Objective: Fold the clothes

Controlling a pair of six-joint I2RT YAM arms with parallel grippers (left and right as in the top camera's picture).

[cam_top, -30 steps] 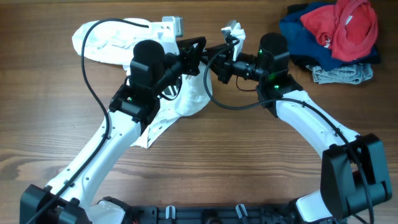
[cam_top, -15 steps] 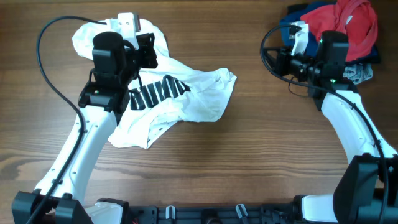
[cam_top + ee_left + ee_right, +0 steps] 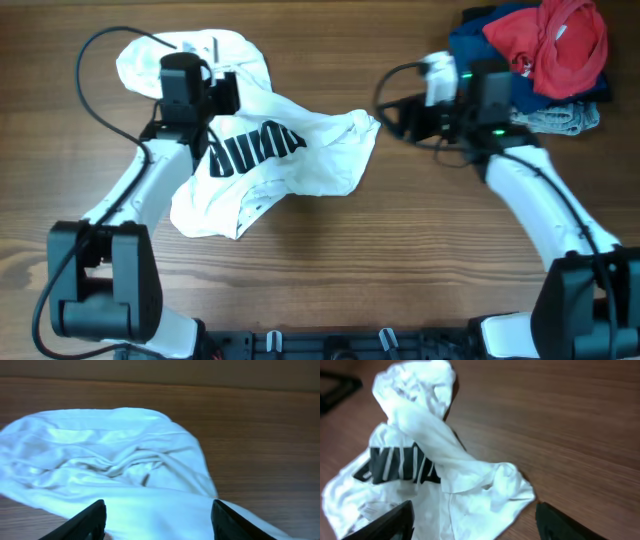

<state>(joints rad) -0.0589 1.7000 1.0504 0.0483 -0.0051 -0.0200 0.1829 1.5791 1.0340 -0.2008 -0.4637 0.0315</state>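
While both pairs of jaws are held wide apart with nothing between them, the white T-shirt (image 3: 310, 160) is seen lying crumpled on the table (image 3: 400, 260), black print upward, its upper left part under the left gripper (image 3: 157, 507). The right gripper (image 3: 475, 507) is pointed at its right corner, having been brought back from the far red garment (image 3: 560, 40). A second ago both grippers were bunched together over the shirt.

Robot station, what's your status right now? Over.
Left gripper open, right gripper open, nothing held. White T-shirt crumpled on table, not folded. Pile of other clothes far right, clear of it.
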